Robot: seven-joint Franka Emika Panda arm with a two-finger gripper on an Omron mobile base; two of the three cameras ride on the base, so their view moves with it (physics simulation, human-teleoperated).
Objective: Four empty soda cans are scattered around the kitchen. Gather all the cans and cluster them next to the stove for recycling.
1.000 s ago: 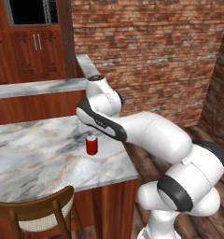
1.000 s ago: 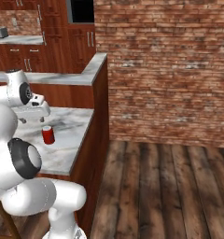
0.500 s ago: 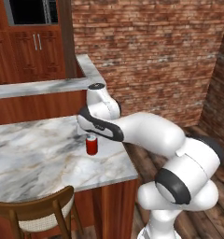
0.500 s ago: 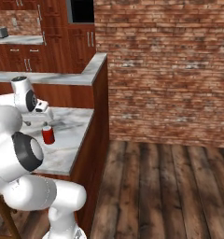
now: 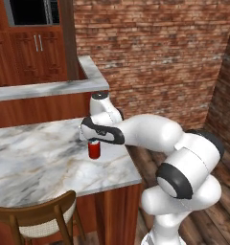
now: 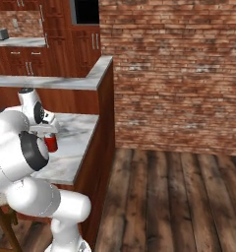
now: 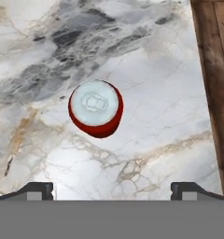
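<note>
Marble counter (image 5: 35,162), claw (image 7: 112,189) spread wide, pointing down above upright red can (image 7: 95,108)

White Franka arm with dark joints reaches forward and left from the base, elbow bent, forearm roughly level, wrist turned so the hand points straight down. Two-finger gripper (image 7: 112,187) has its jaws spread wide, nothing between them, the two small dark fingertips (image 7: 38,189) sitting far apart at the bottom of the hand view. In the left base view the gripper (image 5: 93,139) is mostly hidden under the dark-banded wrist.
</note>
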